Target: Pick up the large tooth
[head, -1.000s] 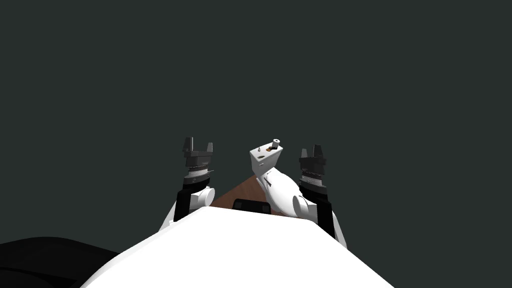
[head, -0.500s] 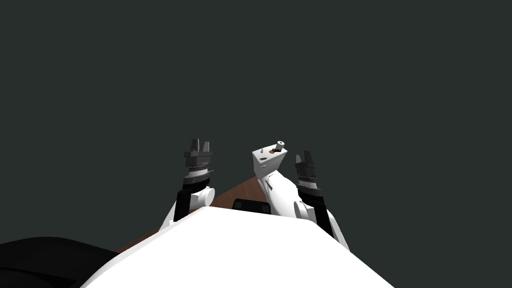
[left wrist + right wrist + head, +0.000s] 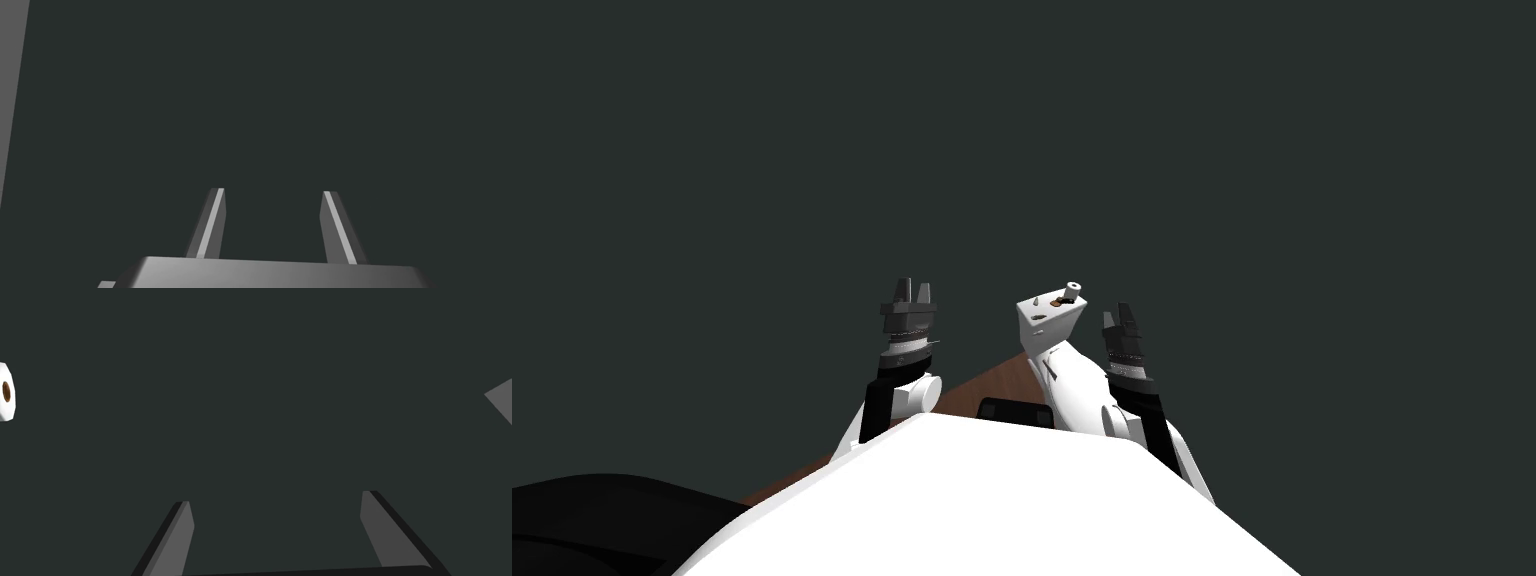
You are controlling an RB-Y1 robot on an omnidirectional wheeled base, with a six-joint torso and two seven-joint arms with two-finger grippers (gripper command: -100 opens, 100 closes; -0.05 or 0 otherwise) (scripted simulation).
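The jaws of the left gripper point(image 3: 272, 191) and of the right gripper point(image 3: 275, 497) are held apart and empty, probably ready for a grasp, as what is taken for the tooth point(image 3: 1035, 299), one grey spike, stands beside one roll point(image 3: 1072, 290) and one brown bit point(image 3: 1055, 300) on one white block point(image 3: 1047, 322) between them.

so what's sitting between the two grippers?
In the head view, a white block sits between the left gripper and the right gripper, nearer the right one.
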